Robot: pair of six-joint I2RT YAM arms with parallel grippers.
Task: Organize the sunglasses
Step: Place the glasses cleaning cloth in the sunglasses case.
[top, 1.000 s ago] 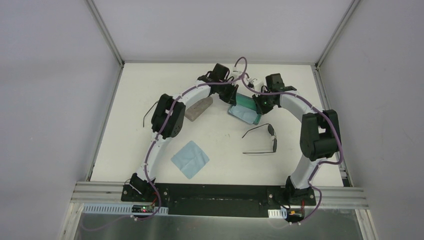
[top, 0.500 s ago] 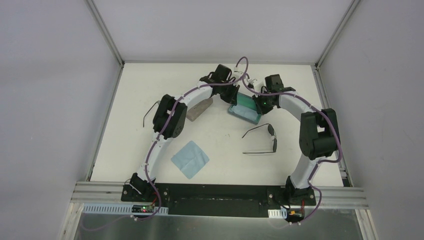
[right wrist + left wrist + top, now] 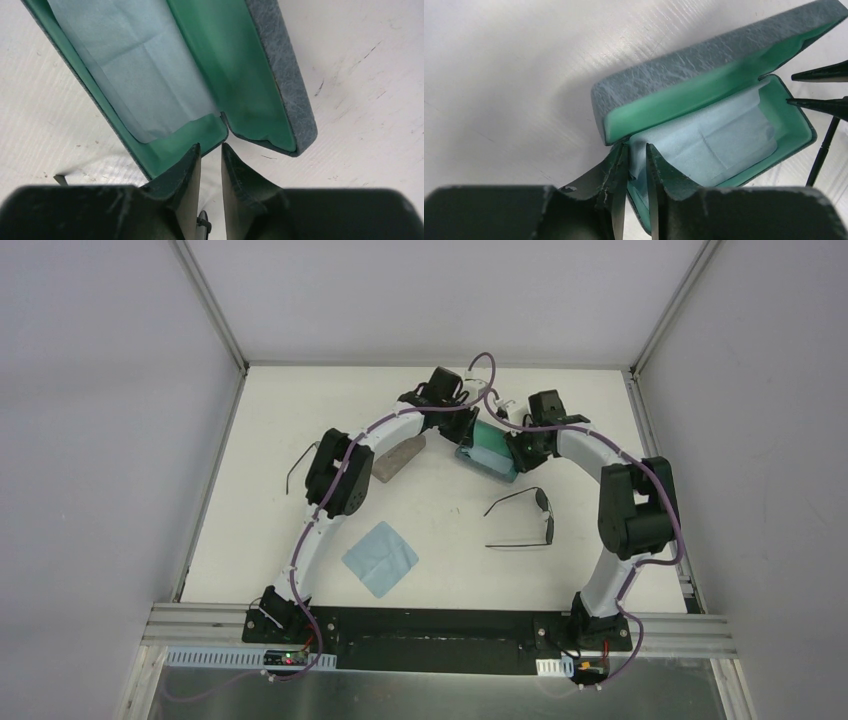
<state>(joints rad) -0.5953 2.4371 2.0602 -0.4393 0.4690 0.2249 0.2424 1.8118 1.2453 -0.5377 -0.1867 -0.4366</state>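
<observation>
Movement over the last second is slight but telling: the blue case has slid a little toward the far edge of the desk, and from overhead I see less of its green lining than I did, while the right gripper has crept in on its right-hand end. My left gripper is pinched down on the end wall of the case's tray, one finger outside and one resting on the folded cloth inside. The right one has its fingers almost together with only bare desk showing between them, holding nothing, its tips just beside the hinge corner. I read this as the case being steadied and kept open, so nothing is stowed yet. The sunglasses lie unfolded right of the desk's centre, close in front of the case. Their lens front runs near-to-far and faces the right edge, and both slender arms stretch toward the left edge. A second pair sits toward the left edge, mostly hidden behind my left arm, so I cannot tell its heading. A beige case and a loose cloth also lie there.
</observation>
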